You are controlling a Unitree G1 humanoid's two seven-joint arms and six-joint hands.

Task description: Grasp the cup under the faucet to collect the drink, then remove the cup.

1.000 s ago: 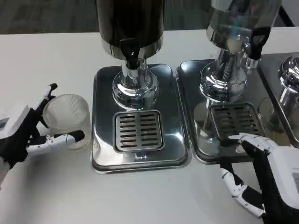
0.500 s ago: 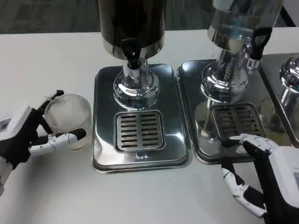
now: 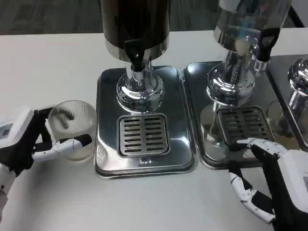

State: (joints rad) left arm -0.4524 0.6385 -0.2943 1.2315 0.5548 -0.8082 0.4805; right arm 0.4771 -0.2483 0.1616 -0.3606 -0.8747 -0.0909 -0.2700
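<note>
A clear ribbed cup (image 3: 73, 129) stands on the white table just left of the steel drip tray (image 3: 107, 159). My left hand (image 3: 29, 142) holds it: one finger (image 3: 67, 143) lies across its near side and the thumb shows dark through the glass on its far side. The dark drink dispenser's black faucet (image 3: 136, 57) hangs over the tray's slotted grate (image 3: 143, 134), to the right of the cup, and nothing stands on the grate. My right hand (image 3: 269, 185) lies open at the lower right, fingertips at the near edge of the second tray.
A second dispenser with a clear tank (image 3: 243, 29) stands on its own steel tray (image 3: 192, 77) to the right, with a slotted grate (image 3: 243, 124). A chrome base (image 3: 298, 82) of a third unit is at the right edge. Bare white table lies along the front.
My left thumb has swung in from beyond the cup and closed against its far side. The cup has shifted slightly nearer. The right hand has barely moved.
</note>
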